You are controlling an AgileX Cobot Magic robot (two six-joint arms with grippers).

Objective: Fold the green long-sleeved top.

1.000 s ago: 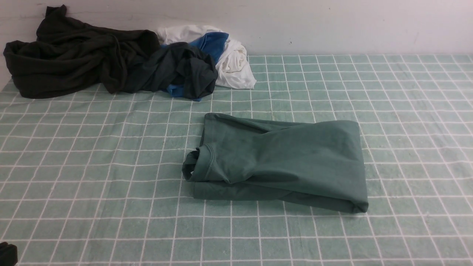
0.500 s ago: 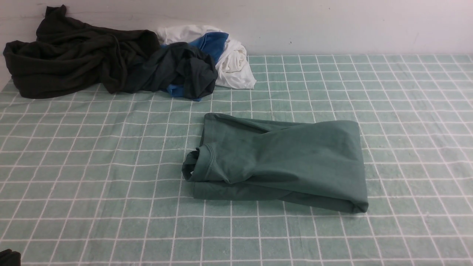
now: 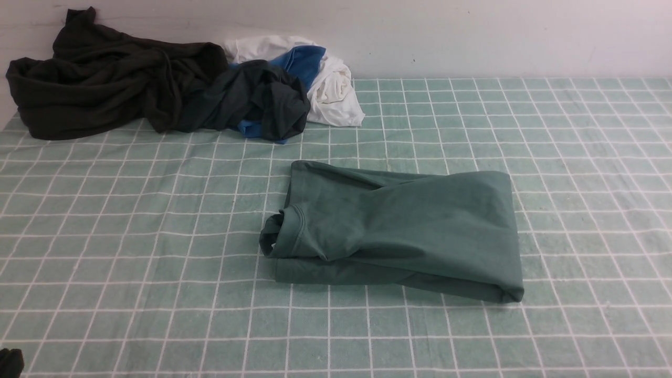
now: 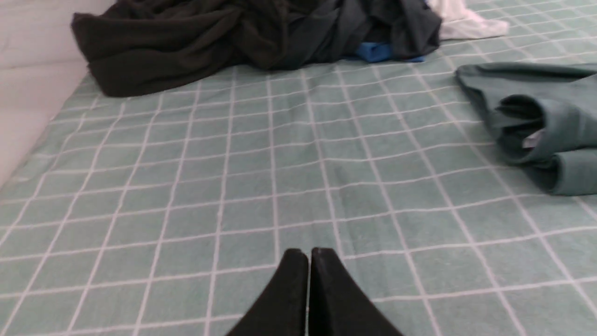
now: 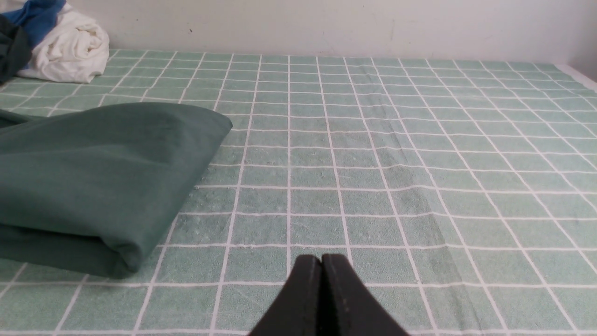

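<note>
Resting: green long-sleeved top (image 3: 399, 231) is lying folded mid-bench, apparently finished.
End effectors: left end effector (image 4: 308, 261) and right end effector (image 5: 321, 268) are sitting closed, empty.

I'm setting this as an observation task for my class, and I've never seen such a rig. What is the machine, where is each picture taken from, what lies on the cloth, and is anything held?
It is a robot with two arms. One camera looks forward from between the arms; one sits on each wrist. On the green checked cloth lies the green long-sleeved top, already folded into a compact bundle. At the back lies a heap of dark garments with white and blue clothes. The left gripper and right gripper are both shut and hold nothing, apart from the top.
</note>
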